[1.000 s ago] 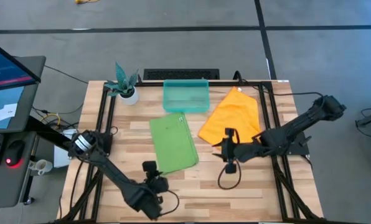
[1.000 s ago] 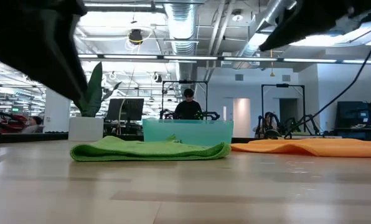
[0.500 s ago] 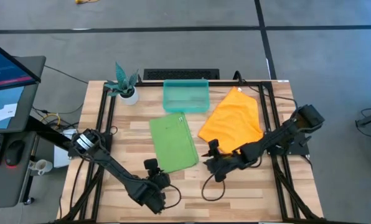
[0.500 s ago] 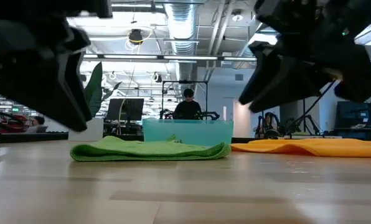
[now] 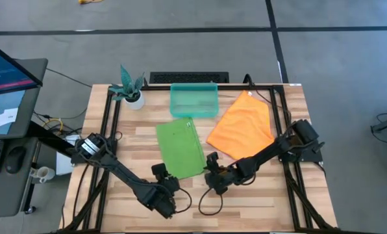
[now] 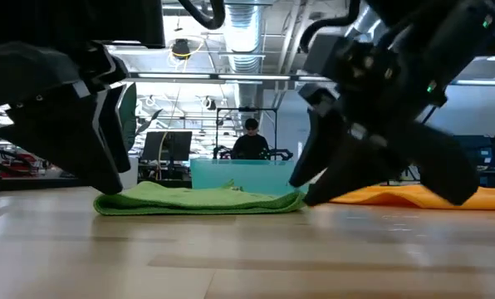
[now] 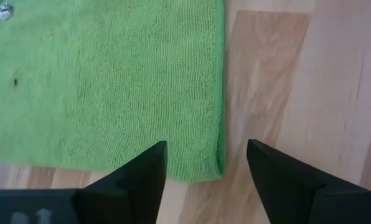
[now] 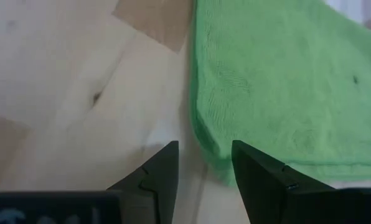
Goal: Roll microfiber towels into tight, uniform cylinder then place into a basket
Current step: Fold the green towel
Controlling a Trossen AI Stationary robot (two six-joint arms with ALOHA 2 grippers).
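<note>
Rolling has not begun: the green towel [image 5: 180,149] and orange towel [image 5: 241,125] lie flat on the counter [image 5: 271,201], the basket [image 5: 193,100] holds nothing. Left hand [image 5: 161,173] and right hand [image 5: 211,169] flank the green towel's near edge, fingers apart, gripping nothing.

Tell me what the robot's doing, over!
Both pincers open, empty: left pincer and right pincer at green towel's near corners. Towel flat, unrolled. Orange towel waits; basket empty. Nothing blocking.

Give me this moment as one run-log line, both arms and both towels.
left gripper: open, at green towel near corner | right gripper: open, at its other near corner | orange towel: flat, untouched | basket: no towel inside
</note>
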